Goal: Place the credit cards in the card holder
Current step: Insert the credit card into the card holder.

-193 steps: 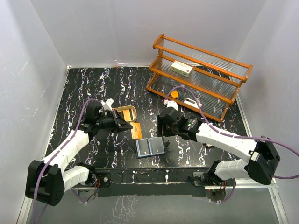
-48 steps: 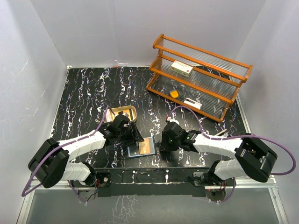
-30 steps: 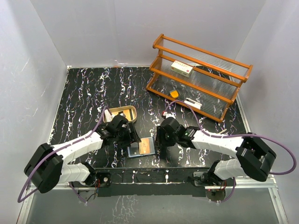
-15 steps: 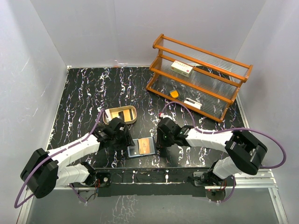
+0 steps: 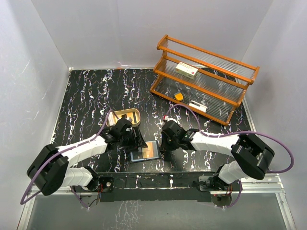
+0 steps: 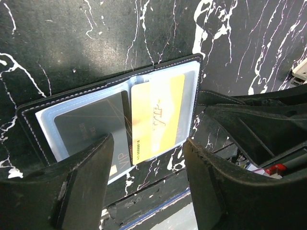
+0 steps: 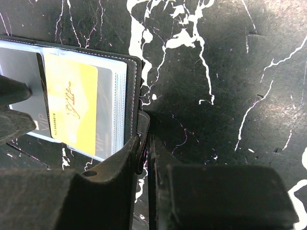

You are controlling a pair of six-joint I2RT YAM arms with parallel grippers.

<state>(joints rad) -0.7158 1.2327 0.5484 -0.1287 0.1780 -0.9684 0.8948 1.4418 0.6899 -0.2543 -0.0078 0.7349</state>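
Both tools work at the card holder (image 5: 145, 152), which lies open and flat on the surface (image 5: 86, 96). The right tool (image 7: 144, 140) is narrowed to a slit and pinches the card holder's right edge. The left tool (image 6: 146, 143) stands wide, straddling the card holder and gripping nothing. On its left leaf a grey card (image 6: 91, 127) sits pocketed. On its right leaf a yellow card (image 6: 158, 115) lies slightly askew, probably not fully seated. Behind the card holder, the tan tray (image 5: 136, 113) may hold more cards; I cannot tell.

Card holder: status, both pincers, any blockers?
Left pincer open above card holder. Right pincer shut on its edge. Yellow card on its open inside. No obstruction seen.
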